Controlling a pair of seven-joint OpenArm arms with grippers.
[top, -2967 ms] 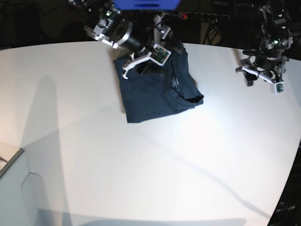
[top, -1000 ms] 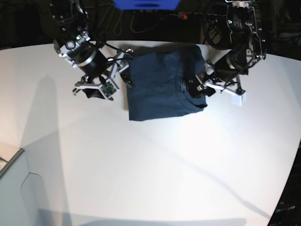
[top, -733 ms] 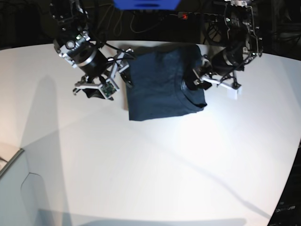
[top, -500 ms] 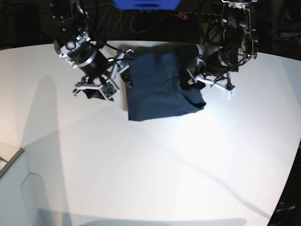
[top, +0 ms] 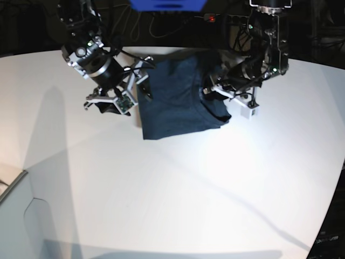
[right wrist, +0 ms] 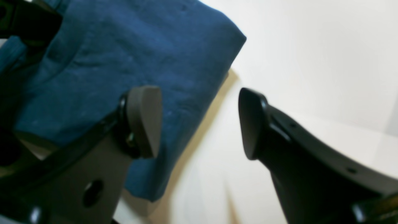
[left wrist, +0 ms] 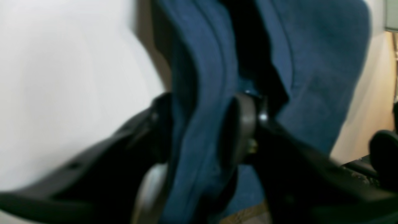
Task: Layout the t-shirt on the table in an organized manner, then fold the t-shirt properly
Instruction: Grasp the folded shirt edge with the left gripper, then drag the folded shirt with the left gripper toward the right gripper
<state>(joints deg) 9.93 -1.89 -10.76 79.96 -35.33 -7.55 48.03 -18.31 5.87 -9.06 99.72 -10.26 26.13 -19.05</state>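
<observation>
The dark navy t-shirt (top: pixel 175 100) lies folded into a rough rectangle on the white table (top: pixel 178 194), toward the back. My left gripper (top: pixel 212 95) sits at the shirt's right, collar-side edge. In the left wrist view it (left wrist: pixel 202 127) is closing on a raised fold of the t-shirt (left wrist: pixel 311 77), with cloth between both fingers (left wrist: pixel 244 124). My right gripper (top: pixel 129 97) hangs open just beside the shirt's left edge. In the right wrist view it (right wrist: pixel 199 124) holds nothing, with one finger over the corner of the t-shirt (right wrist: pixel 130 53) and the other over bare table (right wrist: pixel 311 62).
A power strip with a red light (top: pixel 211 19) and cables lie behind the table's far edge. A blue object (top: pixel 167 4) sits at the top centre. A pale box corner (top: pixel 11 189) shows at the lower left. White tabletop spreads in front of the shirt.
My left arm has swung leftward onto the shirt's right edge and its jaws are closing on the cloth. The shirt has shifted slightly left. The right arm has moved out to the shirt's left edge.
</observation>
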